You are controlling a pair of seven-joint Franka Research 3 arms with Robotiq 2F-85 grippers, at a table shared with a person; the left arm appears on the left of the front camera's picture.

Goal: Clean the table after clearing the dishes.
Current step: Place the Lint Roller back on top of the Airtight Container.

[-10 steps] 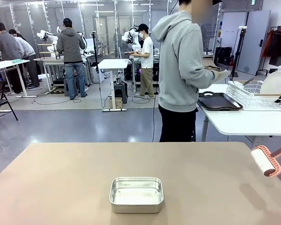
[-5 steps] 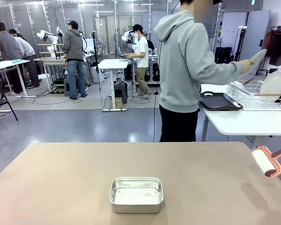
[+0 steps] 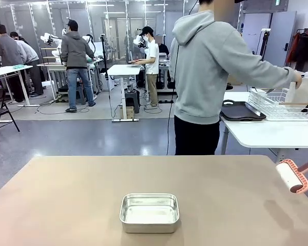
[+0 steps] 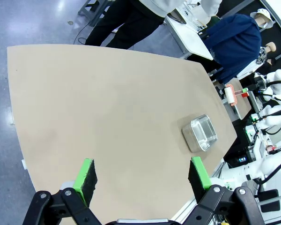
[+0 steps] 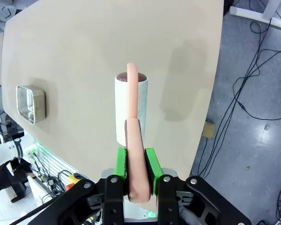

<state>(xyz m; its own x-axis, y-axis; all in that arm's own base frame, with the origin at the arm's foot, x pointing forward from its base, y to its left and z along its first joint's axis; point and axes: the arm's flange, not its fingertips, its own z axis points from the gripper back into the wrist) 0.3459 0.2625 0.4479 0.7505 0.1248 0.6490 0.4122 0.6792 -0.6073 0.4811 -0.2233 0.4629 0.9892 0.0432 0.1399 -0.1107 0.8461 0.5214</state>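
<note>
A: Item, change: a white plate (image 3: 299, 93) is now stood in the wire rack (image 3: 277, 105) on the side table by the person's hand (image 3: 296, 78); half a second ago it was held raised. Clearing is judged finished.

B: Item, tabletop (image 3: 66, 200): one steel pan (image 3: 149, 212) is left, near the front edge.

A: Item, lint roller (image 3: 290, 176): clamped by the right end effector (image 5: 136, 161), held above the tabletop's right edge, long axis running out over the tabletop, drum leading. Left end effector (image 4: 141, 177): spread apart, nothing held.

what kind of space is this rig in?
Most likely a robotics lab or data-collection floor. Other people work at benches with white robot arms in the background, cables run across the bare floor, and a side table holds a dish rack.
</note>
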